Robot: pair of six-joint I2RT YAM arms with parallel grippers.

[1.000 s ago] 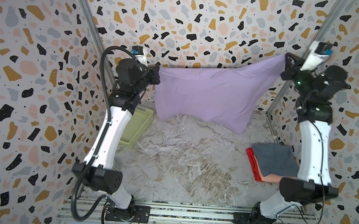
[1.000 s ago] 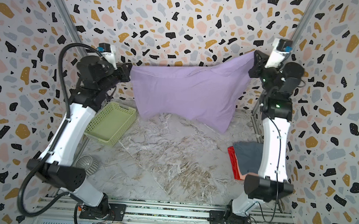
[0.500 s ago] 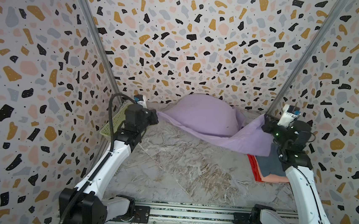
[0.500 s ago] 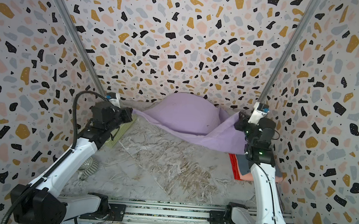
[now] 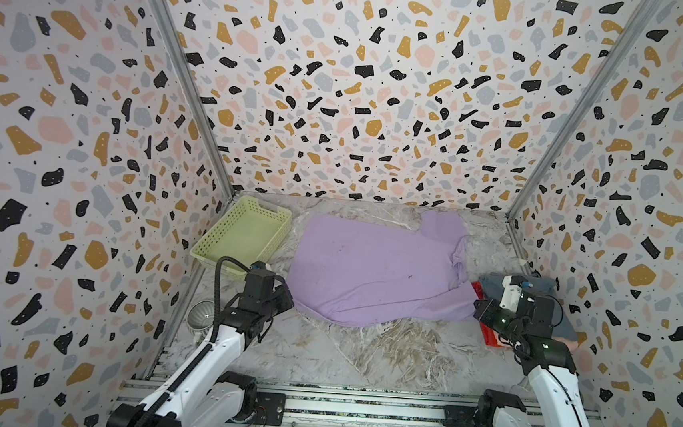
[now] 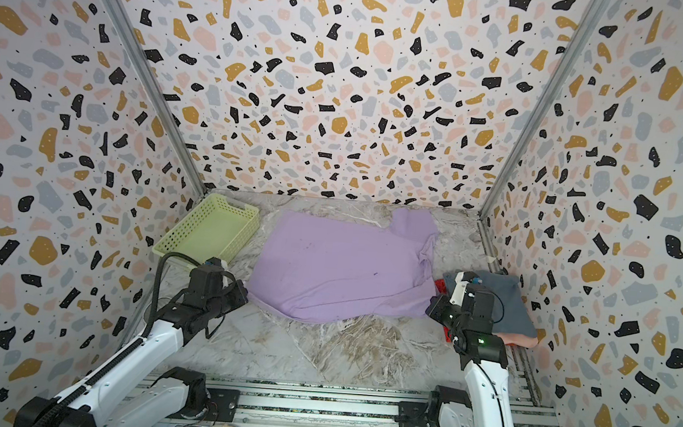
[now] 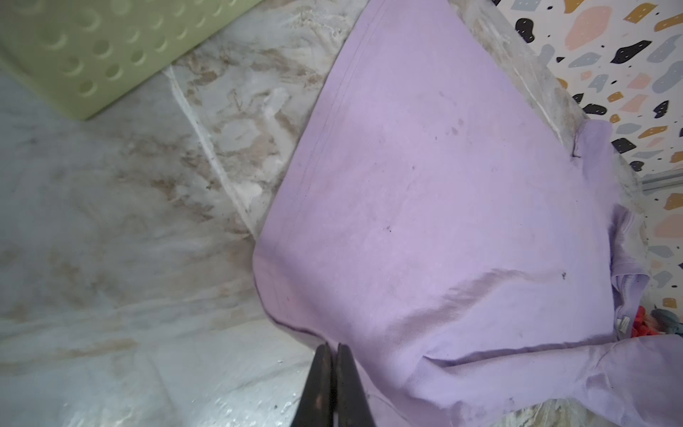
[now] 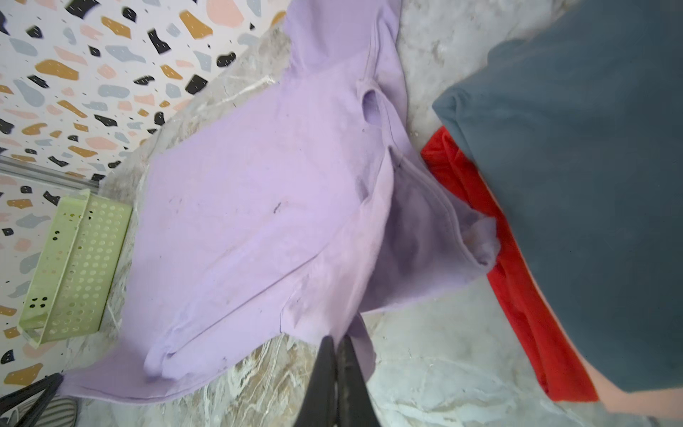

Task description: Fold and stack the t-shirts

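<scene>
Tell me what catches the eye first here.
A purple shirt lies spread in the middle, the left gripper and right gripper pinched shut on its near corners. Right of it sits a folded stack, grey shirt on top; a green basket stands back left.

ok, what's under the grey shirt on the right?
A red shirt and a pink one stick out from under the grey shirt. Only their edges show; the grey shirt covers the rest, and anything else under it.
</scene>
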